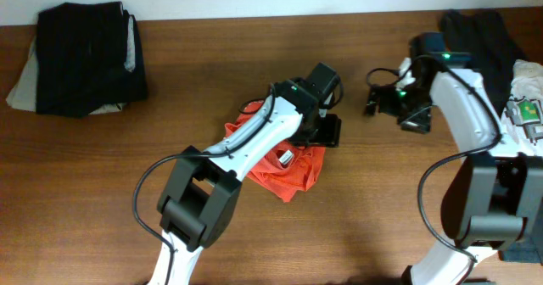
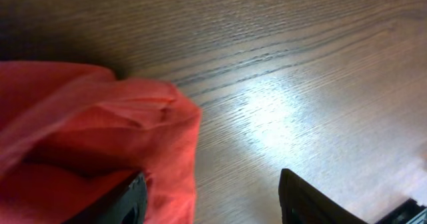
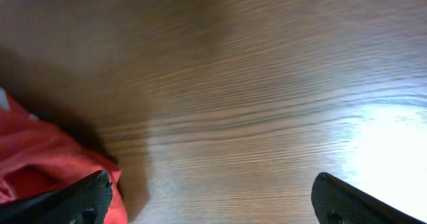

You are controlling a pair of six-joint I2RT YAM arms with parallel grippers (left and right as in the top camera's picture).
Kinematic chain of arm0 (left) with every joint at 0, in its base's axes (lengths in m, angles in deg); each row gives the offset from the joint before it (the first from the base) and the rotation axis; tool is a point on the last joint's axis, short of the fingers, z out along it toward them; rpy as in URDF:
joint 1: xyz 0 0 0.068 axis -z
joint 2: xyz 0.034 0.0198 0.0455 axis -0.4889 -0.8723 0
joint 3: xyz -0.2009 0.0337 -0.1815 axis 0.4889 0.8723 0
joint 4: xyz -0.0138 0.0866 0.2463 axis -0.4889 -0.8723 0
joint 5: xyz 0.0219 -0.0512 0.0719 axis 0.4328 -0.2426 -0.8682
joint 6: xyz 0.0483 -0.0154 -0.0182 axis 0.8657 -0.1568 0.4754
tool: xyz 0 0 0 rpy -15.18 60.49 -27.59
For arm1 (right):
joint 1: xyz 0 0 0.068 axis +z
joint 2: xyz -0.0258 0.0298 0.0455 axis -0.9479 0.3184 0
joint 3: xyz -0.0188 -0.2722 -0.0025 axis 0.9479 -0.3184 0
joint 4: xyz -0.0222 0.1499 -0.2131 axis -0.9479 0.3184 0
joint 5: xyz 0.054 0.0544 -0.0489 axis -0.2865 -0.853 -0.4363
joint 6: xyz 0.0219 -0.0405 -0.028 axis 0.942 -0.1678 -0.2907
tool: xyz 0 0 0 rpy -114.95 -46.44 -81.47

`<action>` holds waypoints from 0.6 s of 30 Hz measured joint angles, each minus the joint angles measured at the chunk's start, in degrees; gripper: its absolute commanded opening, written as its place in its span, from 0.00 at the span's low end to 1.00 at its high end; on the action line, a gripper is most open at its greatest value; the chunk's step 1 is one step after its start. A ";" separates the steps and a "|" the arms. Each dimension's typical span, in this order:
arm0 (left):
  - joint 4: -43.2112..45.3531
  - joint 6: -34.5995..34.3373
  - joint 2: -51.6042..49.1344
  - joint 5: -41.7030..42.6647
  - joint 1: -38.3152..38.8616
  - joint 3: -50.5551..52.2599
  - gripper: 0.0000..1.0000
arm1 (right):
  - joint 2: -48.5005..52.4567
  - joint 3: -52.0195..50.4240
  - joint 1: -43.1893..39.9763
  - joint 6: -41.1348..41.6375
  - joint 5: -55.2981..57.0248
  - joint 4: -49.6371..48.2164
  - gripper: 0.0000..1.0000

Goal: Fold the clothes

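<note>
The red-orange T-shirt (image 1: 293, 162) lies crumpled in the middle of the wooden table, a white label showing. My left gripper (image 1: 329, 131) is at its right edge, low over the table. In the left wrist view the left gripper (image 2: 213, 204) is open, with the shirt's edge (image 2: 100, 131) against its left finger and bare wood between the jaws. My right gripper (image 1: 379, 98) hovers right of the shirt and apart from it. In the right wrist view the right gripper (image 3: 213, 201) is open and empty, with the shirt (image 3: 40, 161) at the far left.
A folded dark garment (image 1: 85, 56) lies on a light one (image 1: 21, 88) at the back left. Another dark garment (image 1: 479, 30) lies at the back right beside a white one (image 1: 528, 86). Bare wood table (image 1: 382, 217) fills the front.
</note>
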 measured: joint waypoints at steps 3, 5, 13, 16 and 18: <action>-2.29 2.05 2.08 -0.07 -1.73 0.00 0.70 | 0.02 0.00 -4.61 0.15 0.04 0.70 0.99; -4.28 3.43 4.85 -0.61 -3.32 -0.09 0.80 | 0.02 0.00 -7.41 -0.42 0.04 1.66 0.99; -19.34 13.31 16.83 -1.60 -10.23 -1.57 0.87 | 0.02 -0.04 -10.12 -2.60 0.24 2.54 0.99; -22.25 14.64 17.57 -2.36 -11.34 -1.57 0.87 | 0.02 -0.04 -10.10 -2.82 0.22 2.47 0.99; -22.49 15.23 17.55 -3.08 -11.06 0.13 0.87 | 0.02 -0.04 -10.10 -2.82 0.20 2.49 0.99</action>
